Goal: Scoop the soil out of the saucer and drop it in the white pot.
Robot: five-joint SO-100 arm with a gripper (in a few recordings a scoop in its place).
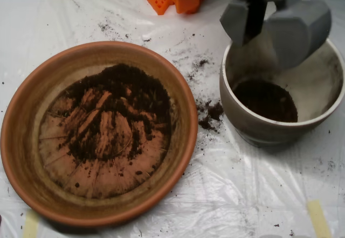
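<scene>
Hovering over white pot [323, 106]: scoop [257, 25], jaws parted | plastic sheet [242, 195] soil-flecked [210, 114] | saucer [21, 141] left

A crinkled, translucent white plastic sheet [253, 195] covers the table, its wrinkles catching soft glare from overhead light. Strips of pale yellow masking tape [319, 218] hold it down near the corners, at top left and along the bottom edge.

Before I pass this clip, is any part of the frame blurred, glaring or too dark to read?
Overhead view: the scoop is soft and blurred above the white pot; the soil in the saucer reads sharply; the plastic sheet shows mild glare at its wrinkles; the soil in the pot sits in shadow but stays legible.
</scene>
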